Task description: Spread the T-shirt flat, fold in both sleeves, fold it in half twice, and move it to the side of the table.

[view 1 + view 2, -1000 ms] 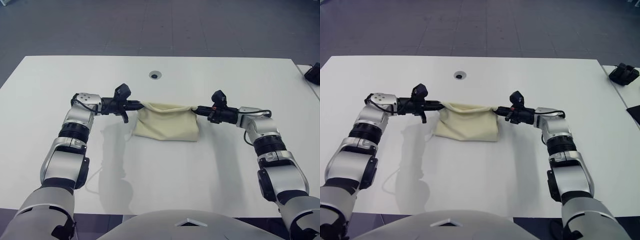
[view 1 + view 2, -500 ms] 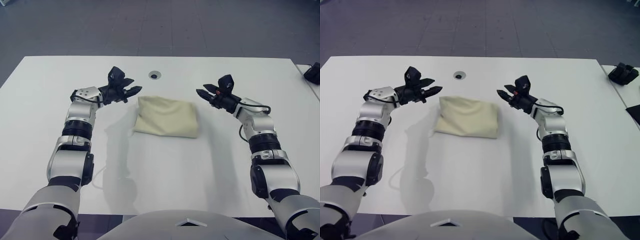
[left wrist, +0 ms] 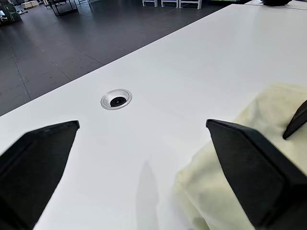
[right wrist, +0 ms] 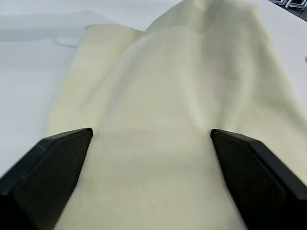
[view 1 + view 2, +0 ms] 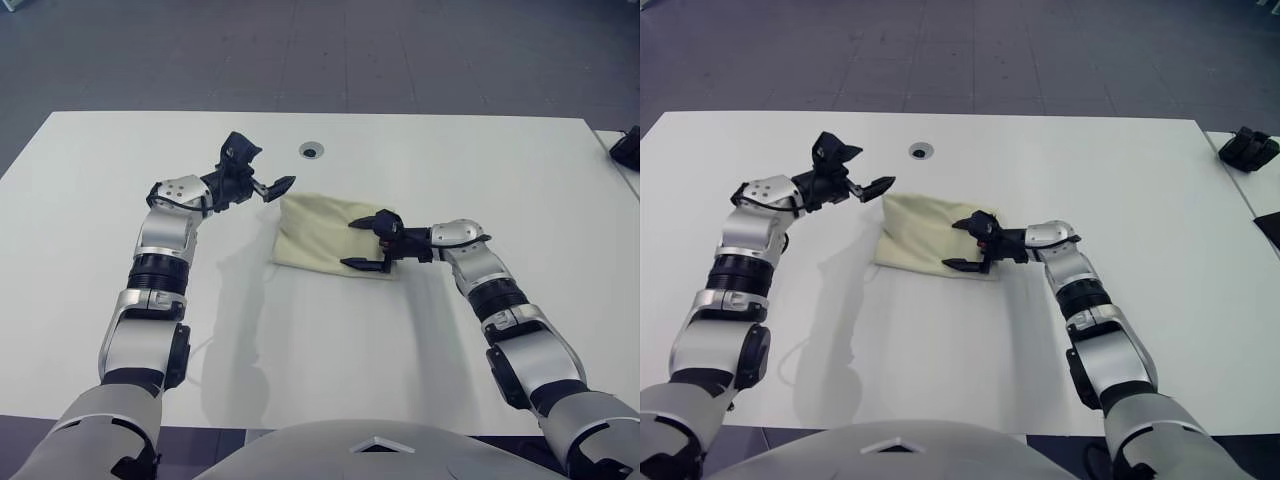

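The cream T-shirt [image 5: 322, 232] lies folded into a small rectangle near the middle of the white table [image 5: 330, 340]. My left gripper [image 5: 272, 186] hovers open just off the shirt's far left corner, holding nothing. My right gripper [image 5: 360, 243] is open over the shirt's right edge, one finger above the cloth and one at its near right corner. The right wrist view looks straight onto the folded cloth [image 4: 158, 120] between its fingers [image 4: 48, 163]. The left wrist view has the shirt's corner [image 3: 240, 158] beside one finger [image 3: 259, 172].
A round cable grommet [image 5: 311, 150] sits in the table beyond the shirt, also seen as a grommet [image 3: 115, 99] in the left wrist view. A dark object [image 5: 1247, 148] rests on a neighbouring surface at the far right. Bare table surrounds the shirt on every side.
Both grippers let go of the shirt's far corners and it dropped flat. The right gripper then swung in low over the shirt's right edge; the left stayed open near the far left corner.
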